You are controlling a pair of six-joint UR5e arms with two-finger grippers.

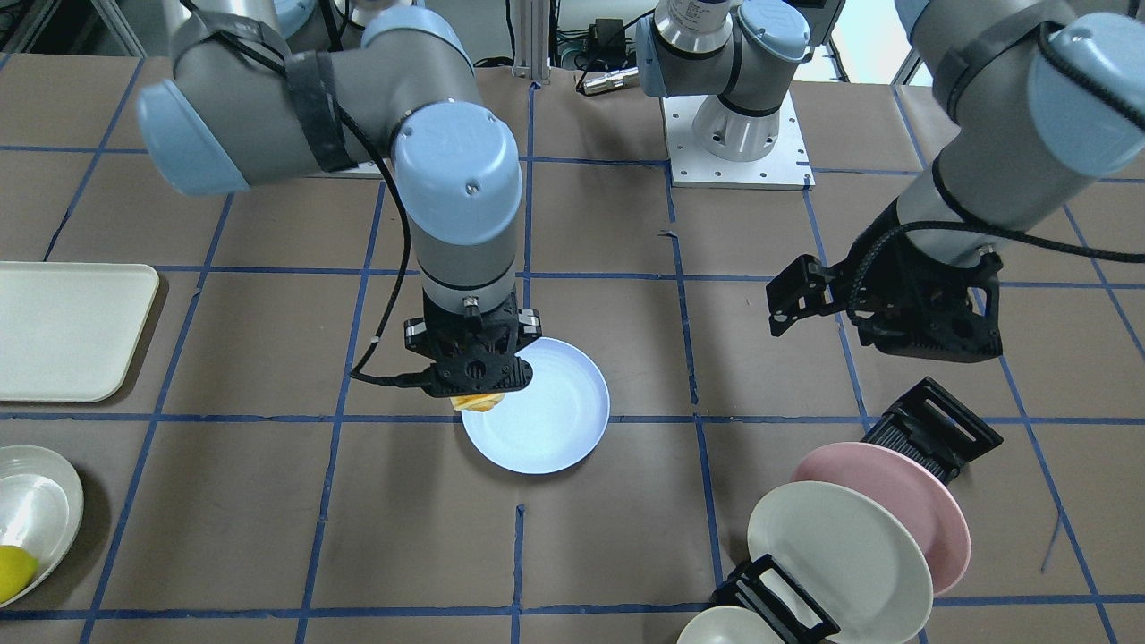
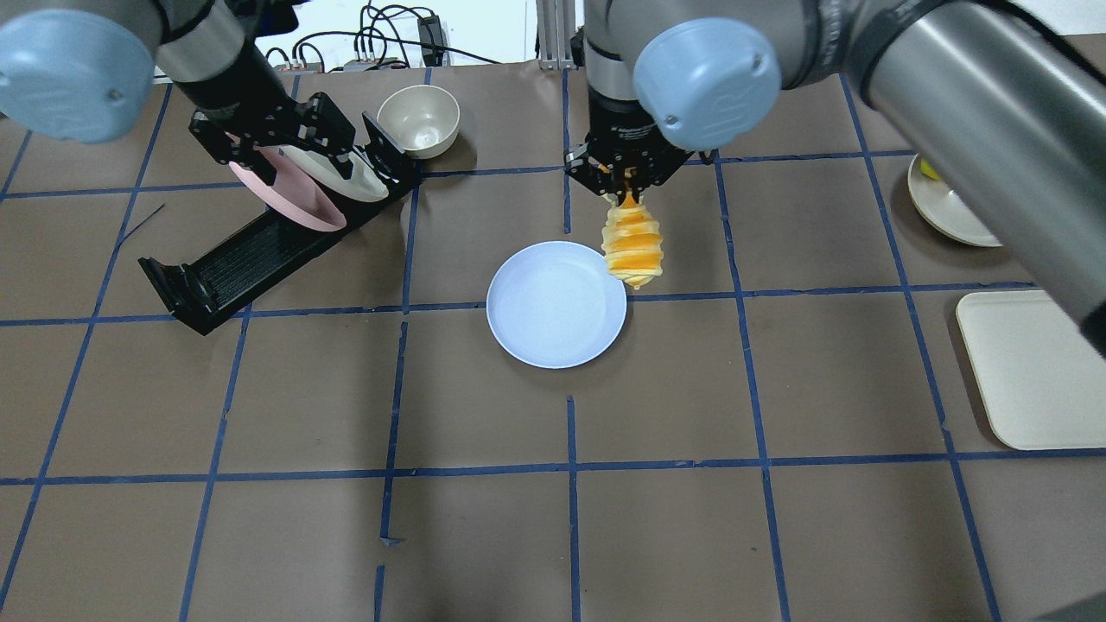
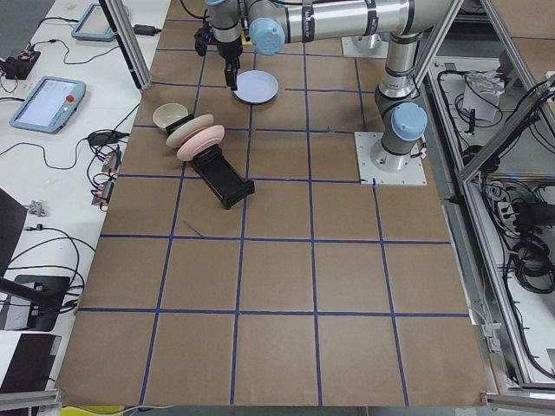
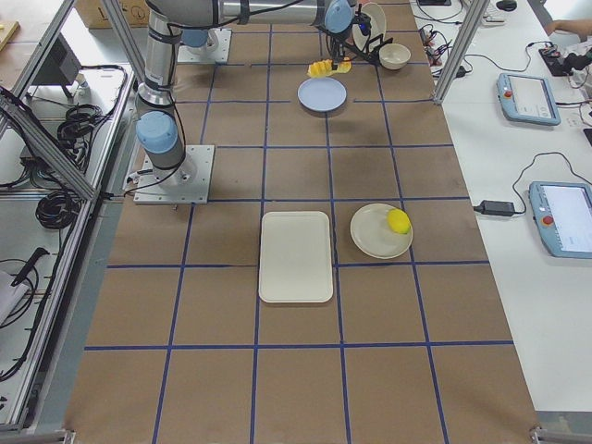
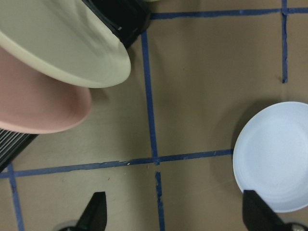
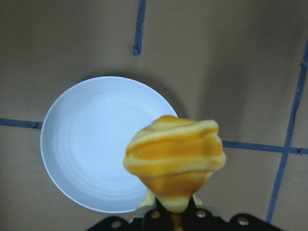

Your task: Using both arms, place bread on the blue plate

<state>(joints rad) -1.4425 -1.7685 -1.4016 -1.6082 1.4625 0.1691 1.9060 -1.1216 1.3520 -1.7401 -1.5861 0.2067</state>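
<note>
The bread, a ridged cream loaf with orange stripes, hangs end-down from my right gripper, which is shut on its top end. It hangs just past the right rim of the blue plate, above the table. The right wrist view shows the bread over the plate's right edge. In the front view the gripper hides most of the bread. My left gripper is open and empty, above the rack by the pink and cream plates; its fingertips show at the bottom of the left wrist view, with the blue plate at the right.
A black dish rack holds a pink plate and a cream plate; a cream bowl stands behind it. At the right are a cream tray and a cream plate with a yellow fruit.
</note>
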